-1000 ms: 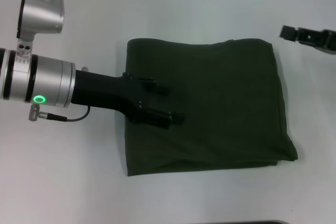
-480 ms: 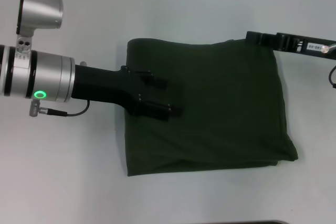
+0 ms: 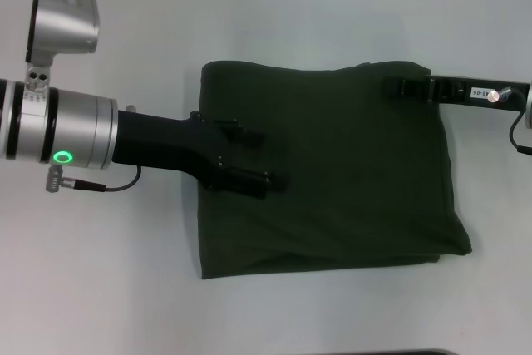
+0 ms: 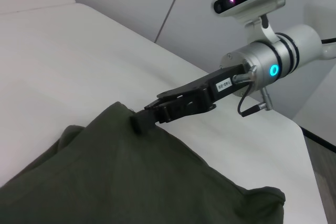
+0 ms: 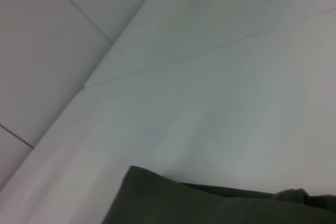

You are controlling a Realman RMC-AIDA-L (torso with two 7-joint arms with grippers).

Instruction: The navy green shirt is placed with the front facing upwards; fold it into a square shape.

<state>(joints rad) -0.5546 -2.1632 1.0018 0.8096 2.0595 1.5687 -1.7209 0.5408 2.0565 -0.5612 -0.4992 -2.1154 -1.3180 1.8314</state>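
White desk (image 3: 349, 6), grey wall panels behind. Folded navy green shirt (image 3: 349, 180) lies flat; left gripper (image 3: 264, 160) jaws apart over its left edge; right gripper (image 3: 397, 86) at far right corner, jaws closed on the cloth.

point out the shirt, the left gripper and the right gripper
navy green shirt (image 3: 357, 180), head view, centre of the folded cloth
left gripper (image 3: 264, 158), head view, between its fingertips, over the shirt's left part
right gripper (image 3: 396, 87), head view, fingertips at the shirt's far right corner

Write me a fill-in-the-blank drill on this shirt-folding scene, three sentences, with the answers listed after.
1. The navy green shirt lies folded on a ____ table.
2. The left gripper rests over the shirt's ____ edge in the head view.
3. The right gripper is at the shirt's far ____ corner.
Answers: white; left; right
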